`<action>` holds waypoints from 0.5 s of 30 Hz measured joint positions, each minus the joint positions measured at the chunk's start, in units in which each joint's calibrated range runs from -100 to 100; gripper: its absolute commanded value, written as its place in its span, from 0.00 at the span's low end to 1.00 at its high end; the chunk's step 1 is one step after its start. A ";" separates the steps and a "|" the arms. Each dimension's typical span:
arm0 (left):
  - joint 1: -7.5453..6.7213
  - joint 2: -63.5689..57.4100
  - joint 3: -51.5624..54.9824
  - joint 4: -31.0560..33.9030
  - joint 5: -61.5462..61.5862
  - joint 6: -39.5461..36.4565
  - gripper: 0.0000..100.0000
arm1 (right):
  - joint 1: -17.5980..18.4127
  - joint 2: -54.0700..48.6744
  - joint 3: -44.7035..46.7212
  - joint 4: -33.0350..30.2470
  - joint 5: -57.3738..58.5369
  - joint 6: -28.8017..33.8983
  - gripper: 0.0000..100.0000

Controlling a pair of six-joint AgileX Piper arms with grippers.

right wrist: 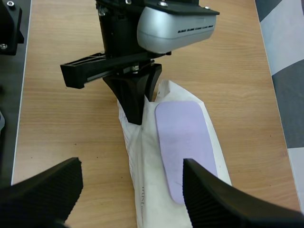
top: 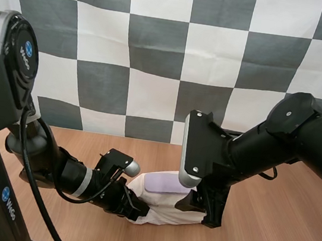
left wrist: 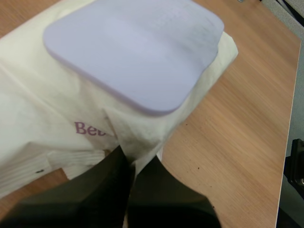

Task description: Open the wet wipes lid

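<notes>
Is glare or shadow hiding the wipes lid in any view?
High view: soft even light, no glare on the lid; the right arm covers part of it. Left wrist view: lid matte and evenly lit, left gripper fingers dark on the wet wipes pack. Right wrist view: lid plainly lit, no glare.

Light fell bright and even from above. The bench (top: 265,231) carried soft shadows, and the lid (left wrist: 137,47) showed a pale sheen.

Lid (left wrist: 137,52) smooth, matt plastic — wet wipes pack (left wrist: 42,118) crinkled film — table (left wrist: 228,123) wood-grain.
</notes>
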 measured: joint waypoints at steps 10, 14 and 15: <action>0.00 0.00 0.00 0.13 0.16 0.00 0.00 | 1.55 5.92 0.66 0.00 -6.96 -0.55 1.00; 0.00 0.00 0.00 0.13 0.16 0.00 0.00 | 4.92 7.06 2.57 -2.35 -13.78 -0.55 1.00; 0.00 0.00 0.00 0.13 0.16 0.00 0.00 | 6.00 7.37 2.88 -3.46 -15.98 -0.55 1.00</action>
